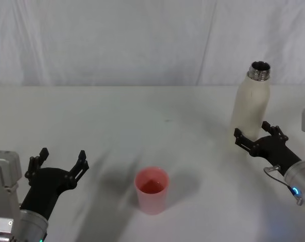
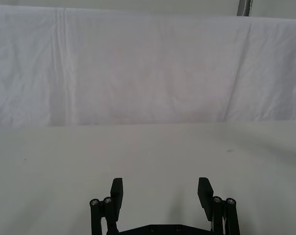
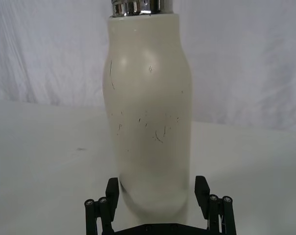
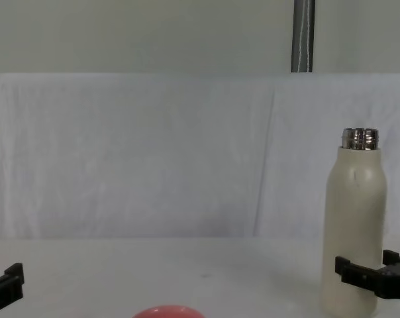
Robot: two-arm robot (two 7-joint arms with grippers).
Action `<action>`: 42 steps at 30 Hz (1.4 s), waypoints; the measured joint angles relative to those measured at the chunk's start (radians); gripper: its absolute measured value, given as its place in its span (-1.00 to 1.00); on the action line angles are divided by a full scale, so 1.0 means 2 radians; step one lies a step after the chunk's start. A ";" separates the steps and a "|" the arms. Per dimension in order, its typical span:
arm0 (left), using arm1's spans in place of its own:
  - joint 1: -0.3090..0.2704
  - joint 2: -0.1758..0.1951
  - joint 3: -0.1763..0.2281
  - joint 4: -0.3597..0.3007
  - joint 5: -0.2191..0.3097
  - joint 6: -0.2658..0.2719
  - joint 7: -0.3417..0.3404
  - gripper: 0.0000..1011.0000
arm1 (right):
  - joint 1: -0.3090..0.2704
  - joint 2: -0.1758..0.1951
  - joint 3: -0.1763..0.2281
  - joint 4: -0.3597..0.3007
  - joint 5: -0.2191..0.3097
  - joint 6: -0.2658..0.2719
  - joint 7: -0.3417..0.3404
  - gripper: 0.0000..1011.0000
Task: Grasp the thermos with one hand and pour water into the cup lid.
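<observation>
The cream-white thermos [image 1: 251, 108] stands upright at the right of the table, its steel neck open at the top; it also rises in the chest view [image 4: 354, 232] and the right wrist view [image 3: 148, 112]. My right gripper [image 1: 257, 137] is open, its fingers on either side of the thermos base [image 3: 155, 193], not closed on it. The pink cup lid [image 1: 152, 190] stands open side up in the front middle, its rim low in the chest view [image 4: 168, 312]. My left gripper [image 1: 59, 164] is open at the front left, holding nothing [image 2: 161, 192].
A white cloth hangs as a backdrop behind the table. A grey pole [image 4: 303, 36] stands behind the backdrop. Bare tabletop lies between the cup lid and the thermos.
</observation>
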 joint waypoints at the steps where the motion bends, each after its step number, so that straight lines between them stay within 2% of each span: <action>1: 0.000 0.000 0.000 0.000 0.000 0.000 0.000 0.98 | 0.000 0.000 0.000 0.000 0.000 0.000 0.000 0.98; 13: 0.000 0.000 0.000 0.000 0.000 0.000 0.000 0.98 | -0.045 0.015 0.021 -0.059 0.001 0.007 -0.016 0.98; 22: 0.000 0.000 0.000 0.000 0.000 0.000 0.000 0.98 | -0.088 0.024 0.038 -0.112 0.010 0.010 -0.022 0.98; 32: 0.000 0.000 0.000 0.000 0.000 0.000 0.000 0.98 | -0.124 0.025 0.041 -0.146 0.018 0.007 -0.020 0.98; 42: 0.000 0.000 0.000 0.000 0.000 0.000 0.000 0.98 | -0.142 0.029 0.033 -0.164 0.025 0.006 -0.008 0.98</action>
